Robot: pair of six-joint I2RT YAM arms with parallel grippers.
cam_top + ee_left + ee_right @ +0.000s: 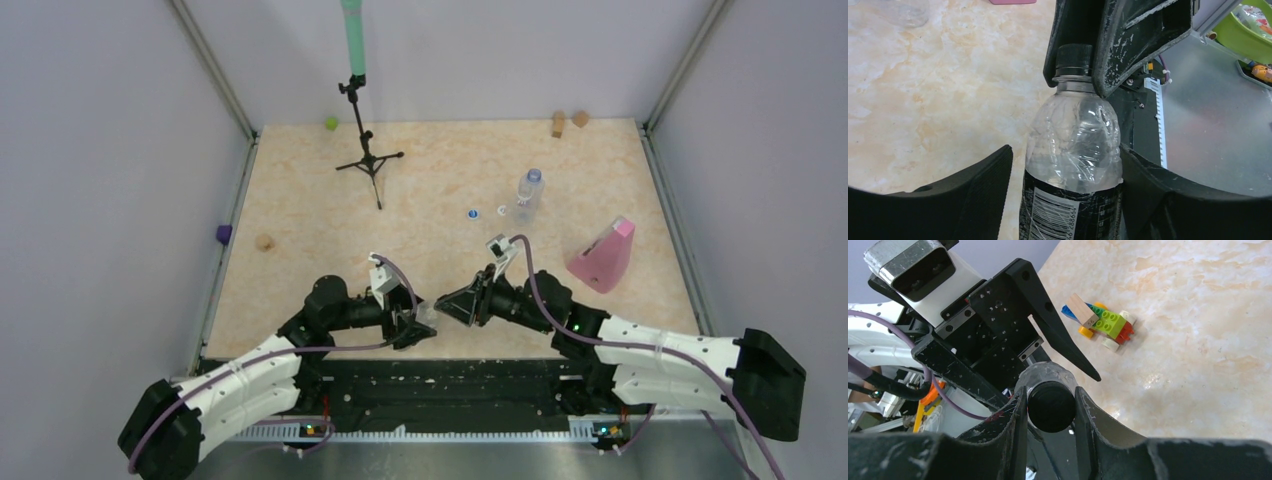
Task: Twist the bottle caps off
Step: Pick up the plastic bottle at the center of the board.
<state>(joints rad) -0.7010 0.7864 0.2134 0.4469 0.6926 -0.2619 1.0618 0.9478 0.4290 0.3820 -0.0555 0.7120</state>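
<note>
Landmark: the pink wedge-shaped object (603, 258), on the right side of the tan marbled table (300, 200). Well left of the wedge and nearer the arm bases, a clear thin-walled plastic bottle with a black label (1073, 145) is held lying sideways between the two arms. The left gripper (1065, 150) is open around the body at the top edge of the label. One pad is hard against the wall; a thin sliver of table shows beside the other. The right gripper (1050, 396) is closed on the black ribbed screw cap (1074, 55), pinching it from both sides. Step in hand, as I read it: twisting this cap off. Handling, as a judgement: the wall above the label is dented and crumpled, so it is soft and light. It will likely cave under a hard squeeze and may spin in the pads. The labelled band looks the firmer hold. The cap is stiff and its ribs give purchase, but it is small, so the bite is shallow. Just beyond the wedge, to its left, stands a second small clear plastic bottle (527, 196), bluish at the top and too small to tell if capped. Farther left of the wedge lie a loose white round cap (502, 211) and a loose blue round cap (472, 212).
</note>
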